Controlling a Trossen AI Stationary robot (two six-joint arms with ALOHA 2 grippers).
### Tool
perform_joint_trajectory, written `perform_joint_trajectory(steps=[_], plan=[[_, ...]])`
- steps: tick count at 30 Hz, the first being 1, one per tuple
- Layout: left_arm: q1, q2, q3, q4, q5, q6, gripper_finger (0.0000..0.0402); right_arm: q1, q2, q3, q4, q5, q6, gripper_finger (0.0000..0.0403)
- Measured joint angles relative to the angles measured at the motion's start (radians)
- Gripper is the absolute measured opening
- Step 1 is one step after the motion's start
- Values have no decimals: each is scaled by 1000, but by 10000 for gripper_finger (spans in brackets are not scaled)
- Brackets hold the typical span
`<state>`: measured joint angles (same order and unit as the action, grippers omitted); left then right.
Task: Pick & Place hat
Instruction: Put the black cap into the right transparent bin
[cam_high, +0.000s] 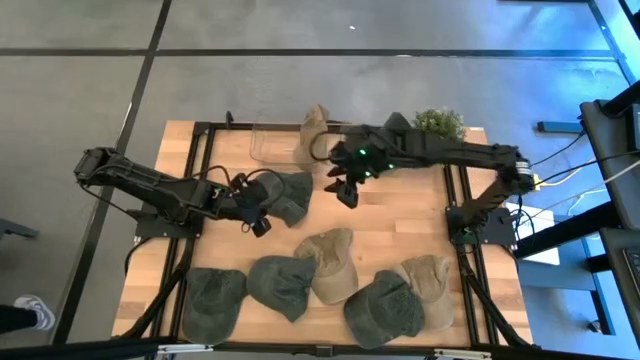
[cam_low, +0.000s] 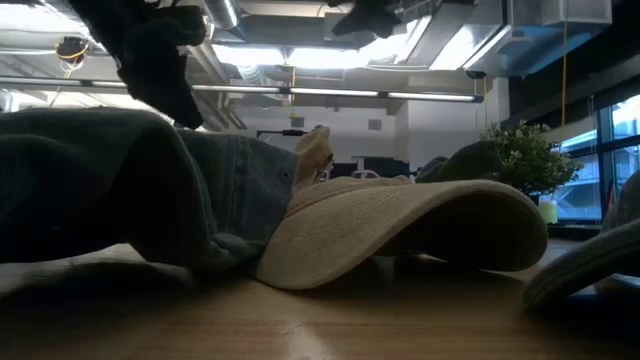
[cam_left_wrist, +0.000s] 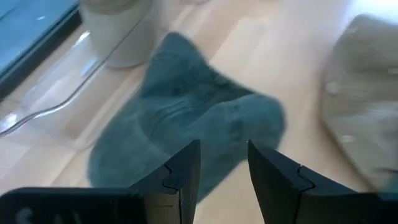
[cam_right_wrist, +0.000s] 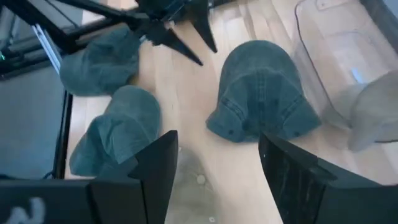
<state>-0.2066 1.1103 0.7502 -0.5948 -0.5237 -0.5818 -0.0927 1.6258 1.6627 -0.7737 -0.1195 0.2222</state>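
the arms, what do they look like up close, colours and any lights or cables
Both arms are dark, nearly black, built of slim jointed links. The right arm's wrist shows small green lights just behind the right gripper; the left gripper shows none. Thin dark cables loop along each arm. The fingers are flat, black, tapering blades, and the left ones carry a notched, stepped inner edge.

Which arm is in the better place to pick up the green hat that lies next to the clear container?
The left. Its claw is open right at the green hat, which lies just past its fingers in the left wrist view. The right claw, also open, hangs farther away above bare table.
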Motion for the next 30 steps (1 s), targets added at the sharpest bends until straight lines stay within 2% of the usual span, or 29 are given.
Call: perform_joint_trajectory(steps=[4,8,14,20,23,30], plan=[[0,3,0,123,92,138,128,12,-123,-244,240,23,77,225],[-3,43,0,295,126,260,150,11,-204,-390,369,40,129,225],[-17,185,0,477,103,382,216,12,-265,-491,399,42,167,225],[-18,306,0,525,183,277,245,11,-276,-525,389,40,165,225],[-17,358,0,522,146,257,245,11,-276,-525,387,40,161,225],[-59,480,34,515,-57,347,240,11,-276,-525,382,40,134,225]])
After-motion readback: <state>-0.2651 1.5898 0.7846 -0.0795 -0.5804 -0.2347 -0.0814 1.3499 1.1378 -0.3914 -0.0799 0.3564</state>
